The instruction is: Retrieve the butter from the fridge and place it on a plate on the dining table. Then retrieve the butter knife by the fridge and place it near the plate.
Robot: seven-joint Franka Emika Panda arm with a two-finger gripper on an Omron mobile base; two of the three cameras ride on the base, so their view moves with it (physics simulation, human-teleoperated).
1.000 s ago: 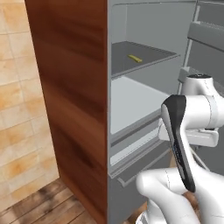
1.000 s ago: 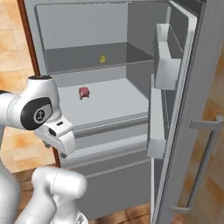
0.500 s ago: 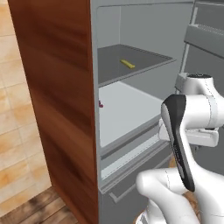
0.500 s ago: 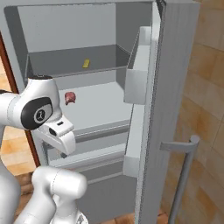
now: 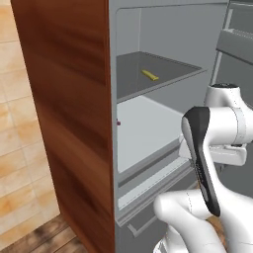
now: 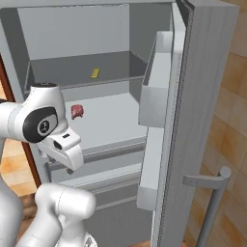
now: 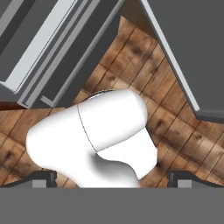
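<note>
The fridge [image 5: 74, 99] stands open, its brown wood side panel toward me in the left base view and its grey door [image 6: 202, 96] swung out on the right. The butter [image 5: 149, 75] [image 6: 95, 73] is a small yellow stick lying on the upper grey shelf, well inside. My gripper [image 7: 112, 178] hangs low in front of the fridge, pointing down at the wooden floor. It is open, its fingertips [image 7: 43, 177] far apart with nothing between them. The butter is well above and behind the hand [image 6: 62, 147]. The plate, dining table and butter knife are out of view.
A small red item [image 6: 76, 111] lies on the white lower shelf. Door bins [image 6: 157, 87] jut from the inside of the door, which carries a vertical bar handle [image 6: 212, 202]. Drawers [image 5: 148, 188] close the fridge's bottom. Tan tiled wall stands to the left.
Both base views have shifted as the base moved at the open fridge. The arm keeps the same pose and the gripper stays open.
</note>
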